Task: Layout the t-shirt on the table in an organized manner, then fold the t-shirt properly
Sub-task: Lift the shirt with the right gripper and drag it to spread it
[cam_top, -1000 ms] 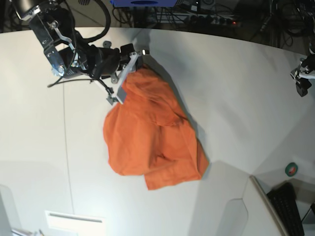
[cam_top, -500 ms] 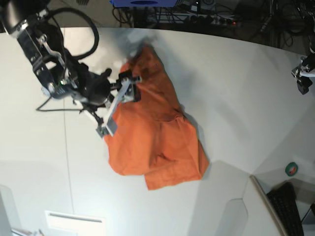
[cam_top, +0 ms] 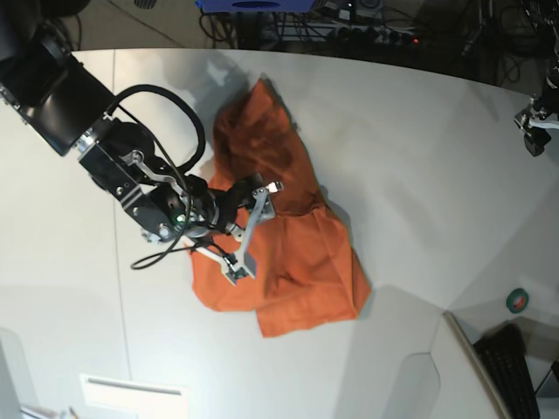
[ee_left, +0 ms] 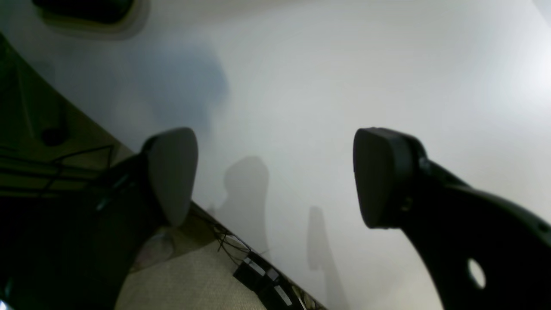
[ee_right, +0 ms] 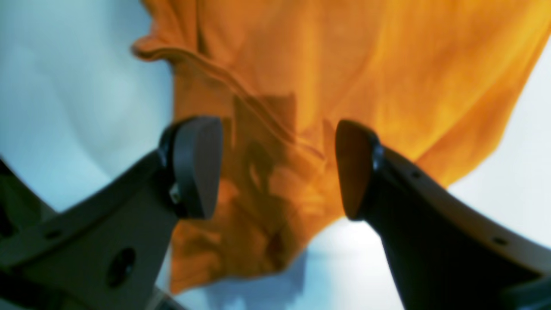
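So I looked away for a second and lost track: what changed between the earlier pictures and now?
The right gripper let go of the t-shirt's top edge, opened, and swung down toward the camera in the base view; it now hovers open over the shirt's middle. The released cloth settled a little farther up the table. The shirt's lower part and the left gripper, open at the table's edge, stayed put.

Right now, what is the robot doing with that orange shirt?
The robot has to spread out the t-shirt and fold it. The shirt lies crumpled in a heap on the white table, not flat yet. The right tool hangs open just over the shirt's middle and grips nothing. The left tool is open too, far off at the table's edge with only bare table under it.
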Available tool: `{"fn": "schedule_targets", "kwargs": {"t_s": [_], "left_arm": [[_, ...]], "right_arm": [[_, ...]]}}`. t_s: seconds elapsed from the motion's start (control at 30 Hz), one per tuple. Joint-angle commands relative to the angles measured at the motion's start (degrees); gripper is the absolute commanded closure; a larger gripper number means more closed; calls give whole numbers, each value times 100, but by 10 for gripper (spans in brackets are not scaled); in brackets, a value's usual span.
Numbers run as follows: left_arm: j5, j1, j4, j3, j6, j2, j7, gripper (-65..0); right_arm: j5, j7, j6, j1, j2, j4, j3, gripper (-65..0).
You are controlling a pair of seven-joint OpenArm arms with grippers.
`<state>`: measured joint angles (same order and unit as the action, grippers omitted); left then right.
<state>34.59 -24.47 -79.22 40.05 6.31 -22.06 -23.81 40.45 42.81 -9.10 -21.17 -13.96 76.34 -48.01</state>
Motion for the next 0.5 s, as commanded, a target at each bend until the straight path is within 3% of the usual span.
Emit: {"fn": "schedule_targets", "kwargs": {"t_s": [0.0, 0.27, 0.47], "left_arm": [[27, -10, -82, 61, 33, -119, 135, -541], [27, -19, -91, 61, 33, -128, 135, -541], [27, -1, -100, 34, 33, -128, 135, -541]], "right_arm": [[-14, -171, 0, -217, 55, -86, -30, -396], [-14, -355, 0, -59, 64, -130, -171, -393], [-14, -347, 0, 196, -33, 283, -171, -224]]}}
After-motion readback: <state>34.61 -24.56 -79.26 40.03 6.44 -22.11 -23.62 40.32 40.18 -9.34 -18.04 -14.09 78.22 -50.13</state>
